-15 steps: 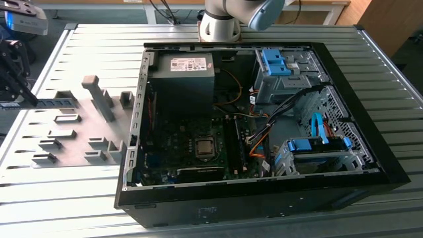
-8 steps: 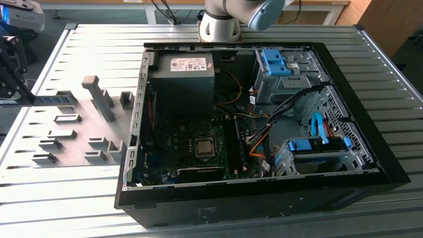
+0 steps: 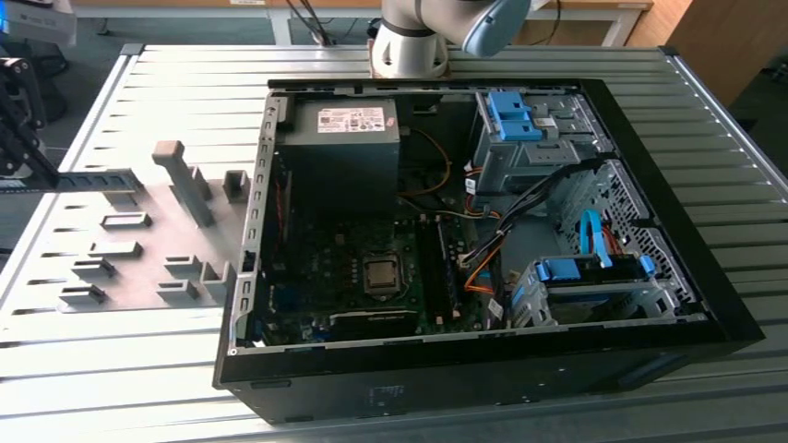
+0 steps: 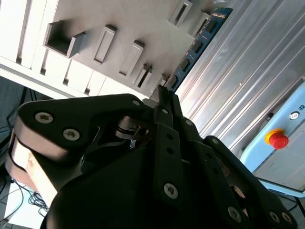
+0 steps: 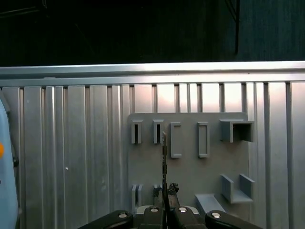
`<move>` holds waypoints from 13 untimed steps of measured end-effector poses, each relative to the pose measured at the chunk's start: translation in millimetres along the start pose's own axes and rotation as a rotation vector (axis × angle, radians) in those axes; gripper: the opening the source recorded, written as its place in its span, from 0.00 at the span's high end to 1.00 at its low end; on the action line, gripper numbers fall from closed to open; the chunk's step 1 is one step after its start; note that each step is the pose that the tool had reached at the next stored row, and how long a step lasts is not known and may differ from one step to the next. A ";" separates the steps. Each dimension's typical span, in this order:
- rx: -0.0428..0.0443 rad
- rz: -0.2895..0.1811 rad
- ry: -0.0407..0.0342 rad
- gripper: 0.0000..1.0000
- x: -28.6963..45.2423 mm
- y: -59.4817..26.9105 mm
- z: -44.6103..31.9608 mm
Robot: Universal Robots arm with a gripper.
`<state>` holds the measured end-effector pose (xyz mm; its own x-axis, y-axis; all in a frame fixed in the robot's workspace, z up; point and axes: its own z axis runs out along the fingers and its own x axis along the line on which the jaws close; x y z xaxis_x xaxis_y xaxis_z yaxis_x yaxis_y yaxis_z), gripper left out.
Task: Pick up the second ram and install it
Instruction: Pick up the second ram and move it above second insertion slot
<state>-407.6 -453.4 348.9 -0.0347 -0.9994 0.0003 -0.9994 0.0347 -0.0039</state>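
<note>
Ribbed metal bench carries a grey holder plate, an open computer case just beside the plate. Over the plate's side away from the case, the end effector is clamped around the middle of the second ram. Sticking out on both sides, the ram could, I judge, tilt or catch the plate's blocks.

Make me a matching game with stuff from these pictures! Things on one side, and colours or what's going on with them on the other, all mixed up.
Things:
1. memory stick
2. computer case
3. holder plate
4. button

Matches:
A. red
B. grey, lying flat on the table
C. held in the claw
D. black, with its side open

Pairs: 1-C, 2-D, 3-B, 4-A
</note>
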 end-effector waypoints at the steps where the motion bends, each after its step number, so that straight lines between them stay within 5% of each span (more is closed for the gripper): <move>1: 0.0000 0.000 0.0000 0.86 0.0 0.0 -1.1; 13: -0.0001 0.000 0.0000 0.86 0.0 -0.1 -13.9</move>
<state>-407.6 -453.4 362.8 -0.0346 -0.9994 0.0004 -0.9994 0.0346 -0.0038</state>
